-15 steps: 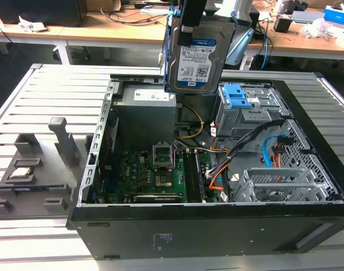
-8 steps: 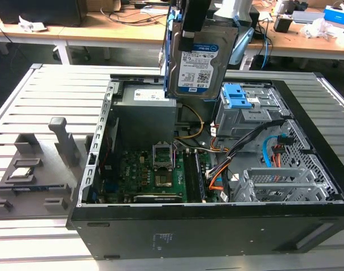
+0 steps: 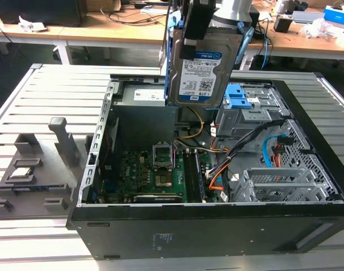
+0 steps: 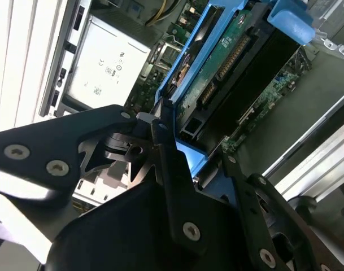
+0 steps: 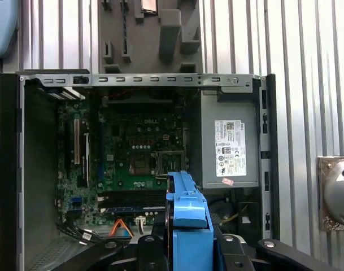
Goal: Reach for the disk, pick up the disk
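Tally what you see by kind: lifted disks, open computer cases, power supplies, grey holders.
Disk, lifted: 1
Open case: 1
Power supply: 1
Grey holder: 1
Total: 4

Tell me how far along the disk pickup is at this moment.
Reaching and grasping look done: the gripper is shut on the disk, which hangs upright above the open computer case, clear of the drive bays. In the second wrist view the fingers clamp its blue rail. The lift itself is in hand; nothing of the pickup visibly remains.
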Robot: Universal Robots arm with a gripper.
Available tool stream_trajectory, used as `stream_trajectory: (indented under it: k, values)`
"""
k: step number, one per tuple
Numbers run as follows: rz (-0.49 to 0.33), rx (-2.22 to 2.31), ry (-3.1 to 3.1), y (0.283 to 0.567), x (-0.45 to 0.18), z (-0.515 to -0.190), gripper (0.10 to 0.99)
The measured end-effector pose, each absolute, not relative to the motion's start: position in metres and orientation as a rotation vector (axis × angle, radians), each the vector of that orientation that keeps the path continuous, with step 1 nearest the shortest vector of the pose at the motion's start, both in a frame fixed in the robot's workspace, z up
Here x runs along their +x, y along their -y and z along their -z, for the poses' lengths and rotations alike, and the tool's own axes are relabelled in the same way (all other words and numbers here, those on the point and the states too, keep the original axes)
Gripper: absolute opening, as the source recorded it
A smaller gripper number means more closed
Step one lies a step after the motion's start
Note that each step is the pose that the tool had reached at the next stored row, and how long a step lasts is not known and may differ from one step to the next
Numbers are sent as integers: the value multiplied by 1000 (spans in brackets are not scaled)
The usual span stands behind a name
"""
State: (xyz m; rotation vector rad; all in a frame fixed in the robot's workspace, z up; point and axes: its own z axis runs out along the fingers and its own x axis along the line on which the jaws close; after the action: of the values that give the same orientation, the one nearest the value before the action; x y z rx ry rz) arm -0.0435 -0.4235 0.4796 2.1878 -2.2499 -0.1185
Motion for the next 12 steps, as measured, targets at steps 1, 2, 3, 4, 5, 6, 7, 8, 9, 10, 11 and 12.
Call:
stream_trajectory:
  k: [1, 2, 3, 4, 5, 6, 7, 8, 9, 10, 11, 12]
  values:
    - [119, 2188, 2250, 427, -43, -480, 369]
    - [118, 2188, 2250, 430, -43, -480, 369]
    - [119, 2188, 2250, 433, -43, -480, 369]
    - [118, 2188, 2250, 436, -44, -480, 369]
    - [119, 2188, 2250, 440, -43, -480, 369]
    - [119, 2188, 2250, 445, -44, -480, 369]
    - [119, 2188, 2250, 449, -44, -480, 369]
    - [119, 2188, 2250, 451, -43, -480, 369]
    - [119, 2188, 2250, 453, -44, -480, 369]
    - [118, 2188, 2250, 456, -44, -480, 369]
    - [119, 2188, 2250, 461, -43, -479, 369]
    - [119, 2188, 2250, 465, -43, -479, 369]
